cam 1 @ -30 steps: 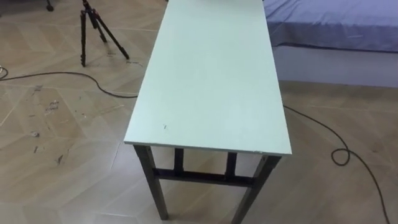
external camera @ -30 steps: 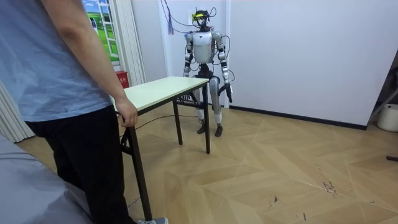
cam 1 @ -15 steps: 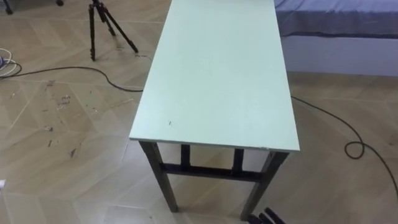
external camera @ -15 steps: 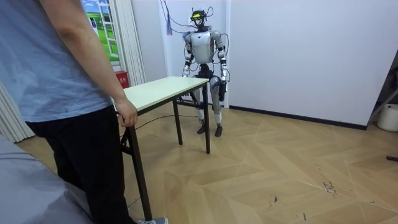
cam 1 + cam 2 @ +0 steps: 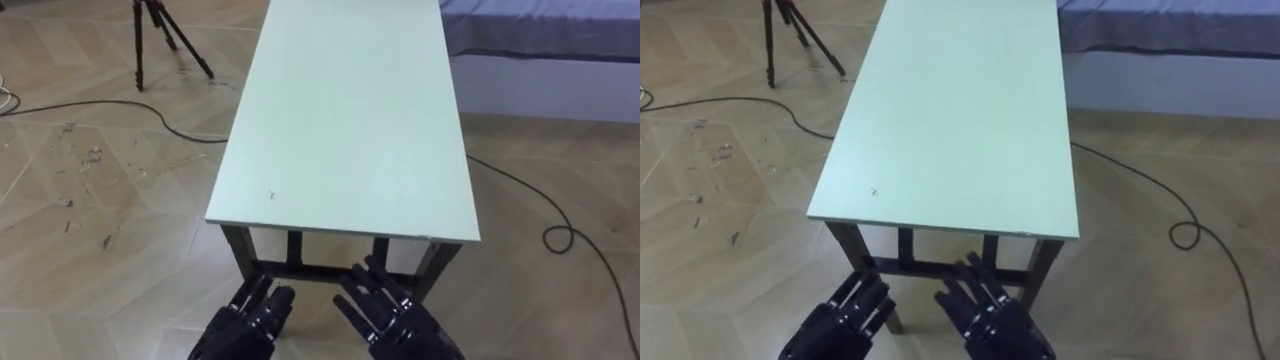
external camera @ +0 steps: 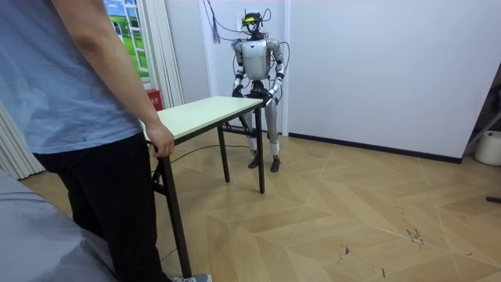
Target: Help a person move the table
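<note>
A long table [image 5: 345, 120] with a pale top and black metal legs stretches away from me. Both my hands are held out low before its near end, palms down, short of the edge and touching nothing. My left hand [image 5: 243, 318] and my right hand [image 5: 396, 316] are open with straight, spread fingers. In the room view I stand at the far end of the table [image 6: 205, 112], arms raised in front of me. At the other end a person [image 6: 86, 117] stands with one hand [image 6: 161, 146] curled on the tabletop's edge.
A black tripod [image 5: 160, 40] stands on the wooden floor to the table's left, and a dark cable [image 5: 110, 104] runs past it. A bed [image 5: 545, 40] with a blue cover lies on the right, another cable [image 5: 560, 236] looping before it. A white wall is behind me.
Both my hands have come up from my sides into the eye view below the table's near edge. The person and the table have not moved.
</note>
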